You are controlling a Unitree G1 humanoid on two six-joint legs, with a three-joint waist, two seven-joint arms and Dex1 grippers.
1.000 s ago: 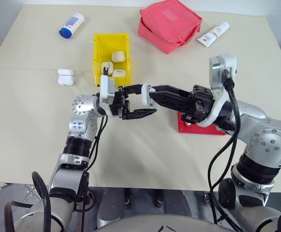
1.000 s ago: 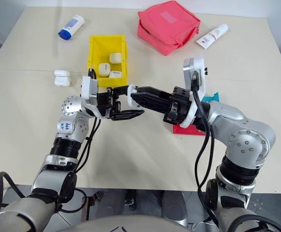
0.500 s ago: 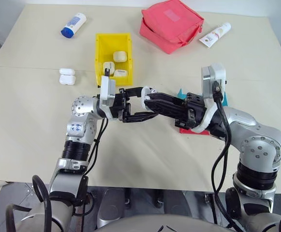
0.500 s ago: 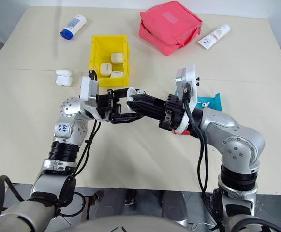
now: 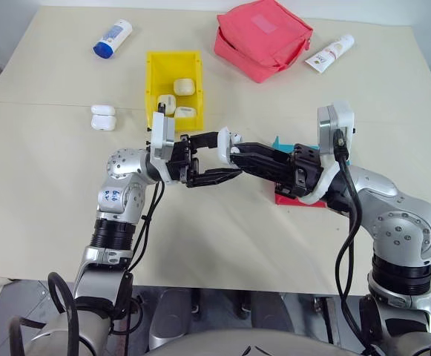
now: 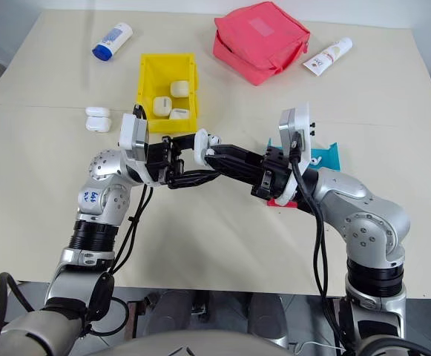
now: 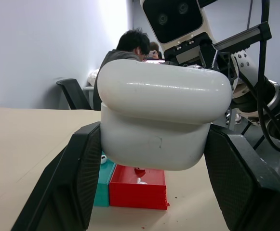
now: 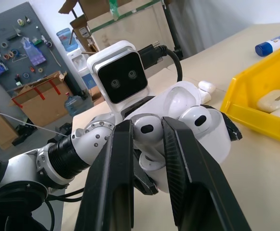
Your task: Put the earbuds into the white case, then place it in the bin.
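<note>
Head views. My left gripper [image 5: 214, 156] clamps the white case [image 5: 222, 141] above the table [image 5: 44, 170], lid open. My right gripper [image 5: 230, 145] meets it with fingers nearly together, pinching an earbud. Step in hand, I judge: seating a bud in the case. The bin [image 5: 153, 78] beyond holds three white cases; one more case lies on the table beside it. Red tray [image 5: 298, 198] and teal tray [image 6: 325, 156] sit under my right arm.

Left wrist view. Case [image 7: 161, 115] held between both fingers [image 7: 77, 178]. Red tray [image 7: 139, 187] holds a small white piece, possibly a bud.

Right wrist view. One earbud [image 8: 146, 131] pinched between my fingers [image 8: 116, 178]; a second [image 8: 197, 119] sits in its socket. Next move calls for pressing the bud down into the empty socket, then letting go.
</note>
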